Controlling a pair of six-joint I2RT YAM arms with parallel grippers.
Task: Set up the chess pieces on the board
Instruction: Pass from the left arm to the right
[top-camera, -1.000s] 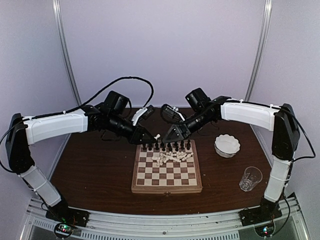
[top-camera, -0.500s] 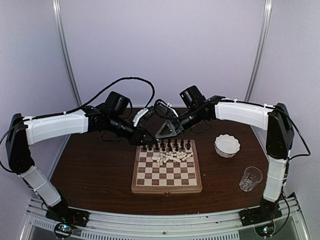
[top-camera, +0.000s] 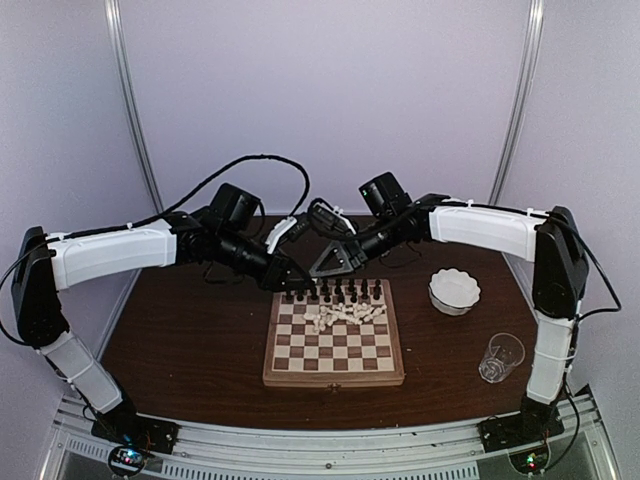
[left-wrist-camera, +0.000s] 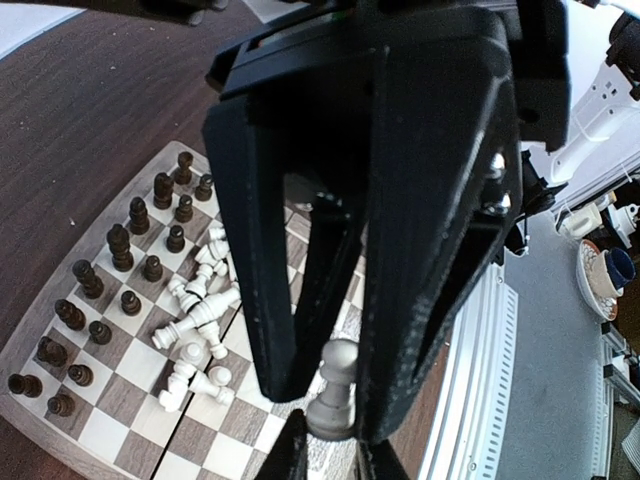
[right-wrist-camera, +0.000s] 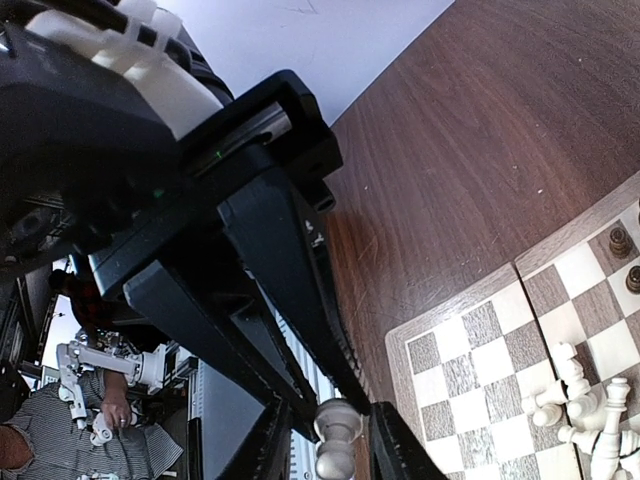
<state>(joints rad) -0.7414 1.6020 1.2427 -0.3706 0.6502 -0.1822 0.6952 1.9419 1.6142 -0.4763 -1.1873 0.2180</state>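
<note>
Top view: the board (top-camera: 334, 378) carries dark pieces (top-camera: 335, 292) standing in its far rows and cream pieces (top-camera: 345, 314) lying heaped at mid-board.
Left wrist: the left gripper (left-wrist-camera: 335, 425) is clamped on a pale pawn (left-wrist-camera: 335, 375), upright above the board.
Right wrist: the fingers of the right gripper (right-wrist-camera: 325, 445) flank the pale pawn (right-wrist-camera: 337, 425); whether they press it, I cannot tell.

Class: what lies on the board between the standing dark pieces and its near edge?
Top view: a heap of toppled white pieces beside the dark pieces, then bare squares to the near edge of the board.
</note>
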